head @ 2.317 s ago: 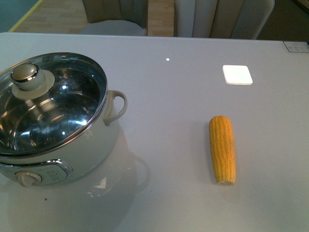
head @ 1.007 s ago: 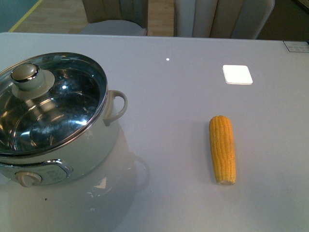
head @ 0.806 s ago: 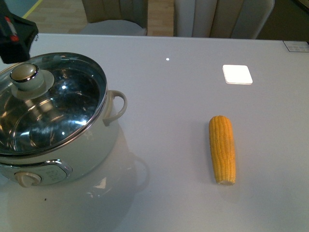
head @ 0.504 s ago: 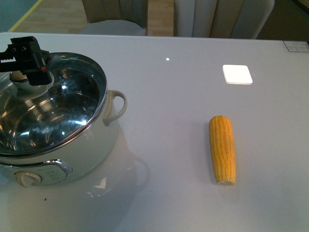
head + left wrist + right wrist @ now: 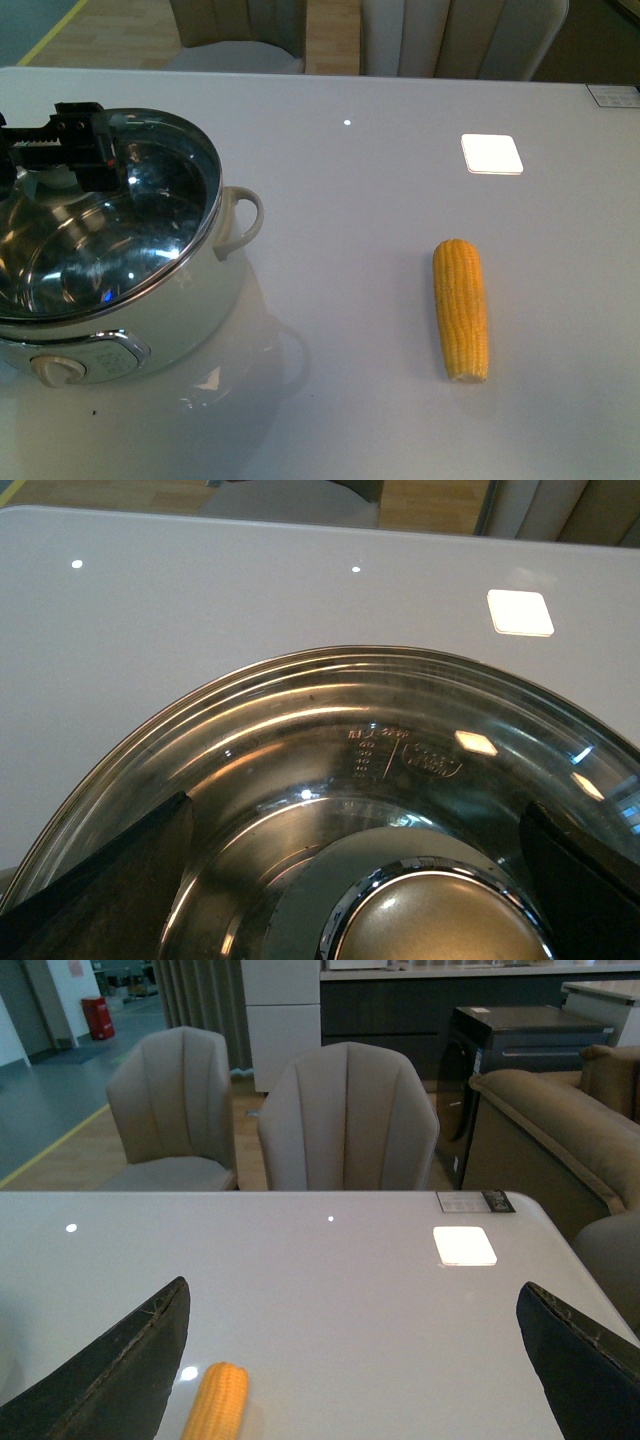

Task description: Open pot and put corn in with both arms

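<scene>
The white pot (image 5: 200, 300) stands at the table's left with its glass lid (image 5: 150, 230) on. My left gripper (image 5: 62, 152) hovers open over the lid and hides most of the knob in the front view. The left wrist view shows the round knob (image 5: 440, 925) below and between the two black fingers (image 5: 110, 875), which do not touch it. The yellow corn (image 5: 461, 308) lies on the table to the right, far from the pot. My right gripper (image 5: 352, 1290) is open above the table, with the corn (image 5: 215, 1405) near one finger. It is out of the front view.
A bright square light patch (image 5: 491, 154) shows on the grey table beyond the corn. Padded chairs (image 5: 460, 35) stand along the far edge. A small label (image 5: 612, 95) lies at the far right corner. The pot's looped handle (image 5: 240, 222) points toward the corn.
My left gripper has come in from the left and moved over the lid knob, now covering it. The pot, lid and corn have not moved.
</scene>
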